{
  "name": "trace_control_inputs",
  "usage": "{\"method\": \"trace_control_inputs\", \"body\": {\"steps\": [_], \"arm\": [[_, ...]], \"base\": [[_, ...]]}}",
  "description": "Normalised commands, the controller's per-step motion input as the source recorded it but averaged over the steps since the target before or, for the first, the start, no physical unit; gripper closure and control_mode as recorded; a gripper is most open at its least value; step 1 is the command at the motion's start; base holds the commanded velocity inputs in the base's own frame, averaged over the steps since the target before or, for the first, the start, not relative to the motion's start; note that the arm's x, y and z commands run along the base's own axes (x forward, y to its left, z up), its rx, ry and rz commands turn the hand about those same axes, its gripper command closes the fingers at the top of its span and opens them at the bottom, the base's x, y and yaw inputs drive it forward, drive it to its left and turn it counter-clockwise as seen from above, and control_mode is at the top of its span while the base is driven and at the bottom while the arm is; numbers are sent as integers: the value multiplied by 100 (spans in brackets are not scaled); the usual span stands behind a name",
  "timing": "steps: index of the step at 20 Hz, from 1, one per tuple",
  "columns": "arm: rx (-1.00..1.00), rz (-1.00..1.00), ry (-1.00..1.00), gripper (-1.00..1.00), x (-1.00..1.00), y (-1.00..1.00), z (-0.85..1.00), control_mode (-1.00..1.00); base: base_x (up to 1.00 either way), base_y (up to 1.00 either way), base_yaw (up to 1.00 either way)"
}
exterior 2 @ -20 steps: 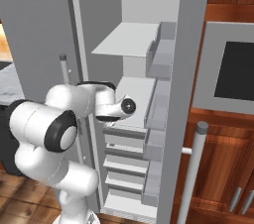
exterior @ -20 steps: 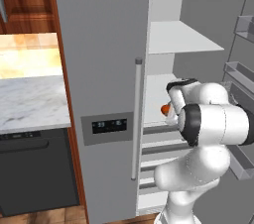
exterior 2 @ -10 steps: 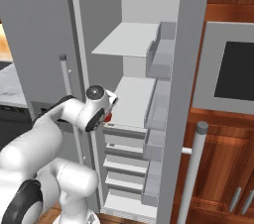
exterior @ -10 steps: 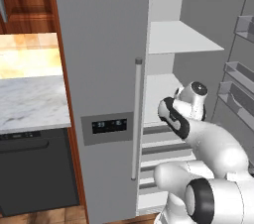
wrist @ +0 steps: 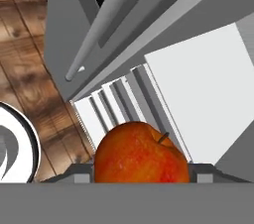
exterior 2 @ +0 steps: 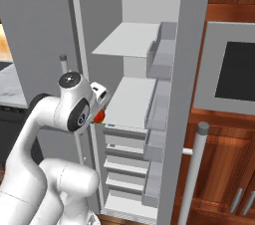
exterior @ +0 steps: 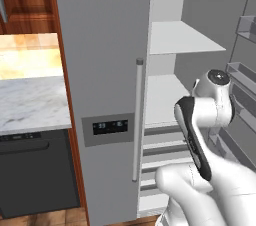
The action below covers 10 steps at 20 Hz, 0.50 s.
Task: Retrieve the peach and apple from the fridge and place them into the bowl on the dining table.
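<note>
The deep orange-red apple [wrist: 141,153] sits between my fingers, with my gripper [wrist: 142,174] shut on it. In the right base view the apple [exterior 2: 99,115] pokes out under my hand, and the gripper [exterior 2: 101,109] hangs just in front of the middle white shelf [exterior 2: 130,100] of the fridge. The grey fridge [exterior: 105,60] has its left door closed, with the bar handle [exterior: 137,120] and the dark display panel [exterior: 110,126] on it; its right side stands open. My own arm hides the hand in the left base view. The peach, bowl and dining table are out of view.
The open fridge door with its bins [exterior: 244,82] stands to the right of my arm. A small marble counter [exterior: 30,102] over a dark appliance [exterior: 35,170] lies left of the fridge. A wall oven [exterior 2: 236,69] and wooden cabinets [exterior 2: 224,179] are on the right.
My hand has drawn back from over the middle shelf to its front edge with the apple held, and the arm has folded closer to the base.
</note>
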Motion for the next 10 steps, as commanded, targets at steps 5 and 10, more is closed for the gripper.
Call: {"method": "trace_control_inputs", "body": {"steps": [5,10], "arm": [[-1,-6,-34,100,-97,-9,50,-100],[0,-4,-29,100,-60,0,49,-100]], "base": [[0,0,0],[0,0,0]]}}
